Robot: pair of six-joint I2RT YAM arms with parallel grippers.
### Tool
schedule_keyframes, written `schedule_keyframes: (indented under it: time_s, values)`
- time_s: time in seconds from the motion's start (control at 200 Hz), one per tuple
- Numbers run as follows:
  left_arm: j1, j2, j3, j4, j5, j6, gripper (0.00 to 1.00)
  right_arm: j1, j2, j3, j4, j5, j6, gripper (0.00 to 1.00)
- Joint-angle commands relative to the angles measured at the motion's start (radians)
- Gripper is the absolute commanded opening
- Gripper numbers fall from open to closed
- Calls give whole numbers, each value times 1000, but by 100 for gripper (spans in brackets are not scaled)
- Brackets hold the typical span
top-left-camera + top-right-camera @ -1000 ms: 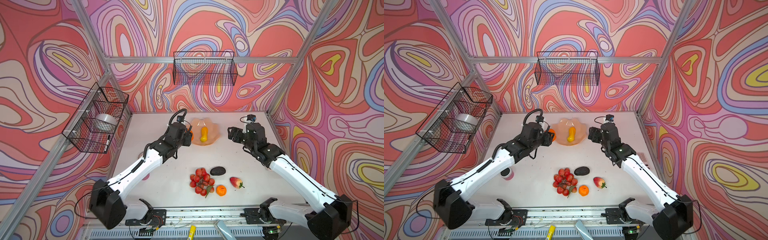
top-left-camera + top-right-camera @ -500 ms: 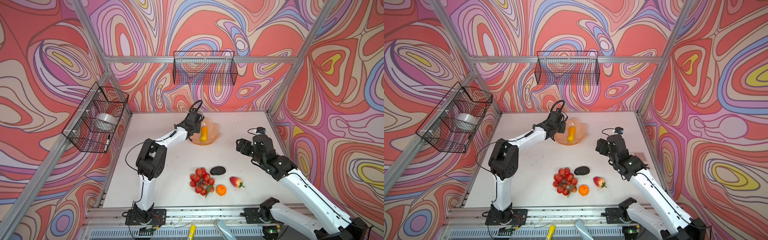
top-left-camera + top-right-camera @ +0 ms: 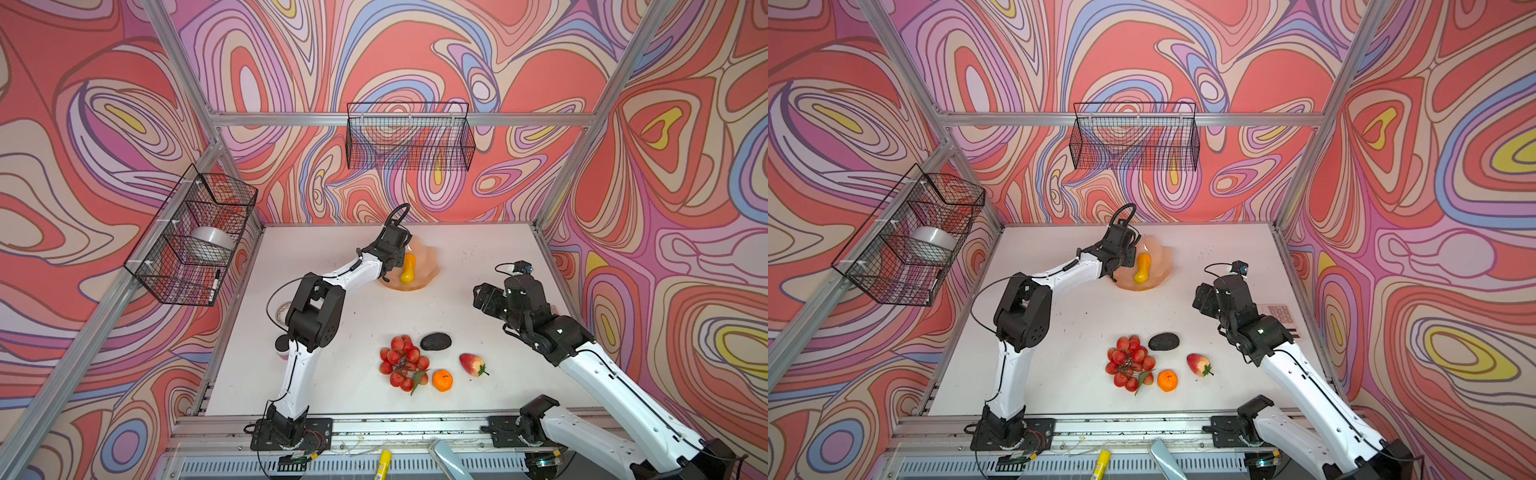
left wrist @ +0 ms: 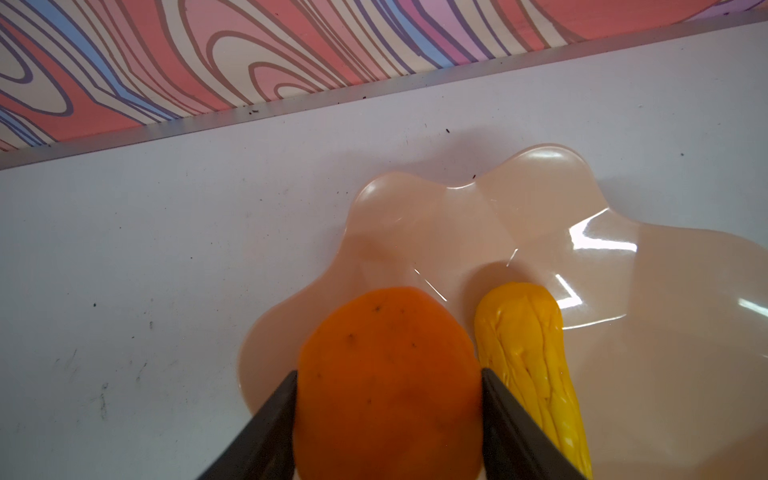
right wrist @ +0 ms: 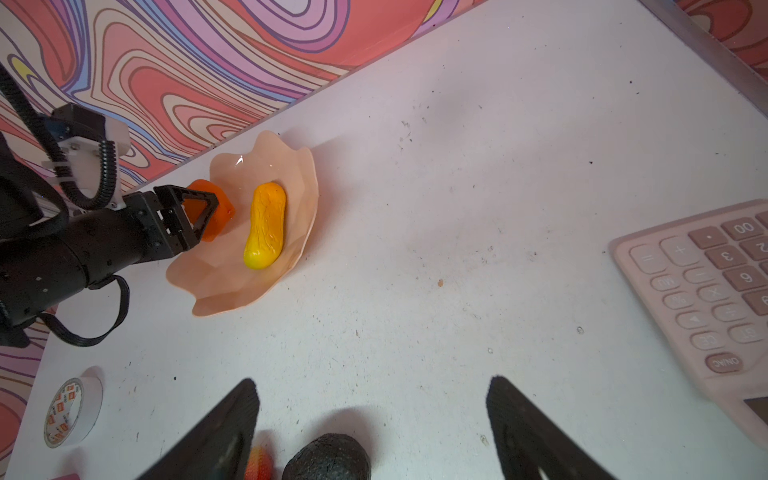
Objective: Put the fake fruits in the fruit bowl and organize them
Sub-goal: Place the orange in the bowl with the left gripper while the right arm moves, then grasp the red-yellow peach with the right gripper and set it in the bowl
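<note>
My left arm (image 3: 297,374) and right arm (image 3: 615,386) match: glossy white shells on the long links, blocky black joint housings, a thin black cable down each shell. The left tool (image 4: 388,376) and right tool (image 5: 372,388) have matte black fingers (image 5: 220,436). A ribbed black hose (image 5: 109,170) loops beside a white bracket (image 5: 83,153); tiny screw heads, I think, dot that wrist. My black bases (image 3: 291,432) sit at six o'clock in both top views.

Fruit bowl (image 3: 430,270) at rear centre of table (image 3: 478,316), gourd (image 3: 407,268) lying inside. Held fruit (image 4: 386,332) in my left gripper (image 4: 389,371), over bowl's left side (just beside gourd). Front: berry bunch (image 3: 401,363), avocado (image 3: 435,341) behind-right, citrus (image 3: 442,380), strawberry (image 3: 471,364) rightmost.
</note>
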Motion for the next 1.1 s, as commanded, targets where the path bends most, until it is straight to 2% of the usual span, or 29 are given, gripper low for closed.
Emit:
schedule_keyframes:
  time_s: [0.0, 0.205, 0.426, 0.536, 0.641, 0.746, 0.841, 0.971, 1.097]
  values:
    - [-3, 34, 31, -32, 6, -37, 65, 1, 6, 9, -12, 13, 3, 90]
    - [-3, 41, 31, -33, 43, -70, 70, 0, 17, 10, -5, 2, 11, 90]
    - [-2, -31, 19, -31, 93, -81, 83, 0, 60, 34, -105, 22, 44, 90]
    - [-3, -127, -16, 19, 107, -72, 87, 0, 98, 55, -223, 23, 80, 90]
    - [-3, -248, -78, 101, 112, -57, 90, 1, 97, 15, -286, -46, 134, 90]
    - [-3, -373, -155, 183, 110, -40, 92, 16, 69, -40, -367, -85, 282, 89]
    - [-3, -502, -252, 264, 104, -30, 93, 100, 23, -89, -430, -33, 421, 89]
    - [-2, -678, -437, 409, 101, -18, 96, 171, -9, -174, -396, -82, 541, 89]
    - [2, -832, -618, 452, 77, -51, 98, 238, 13, -234, -321, -133, 618, 89]
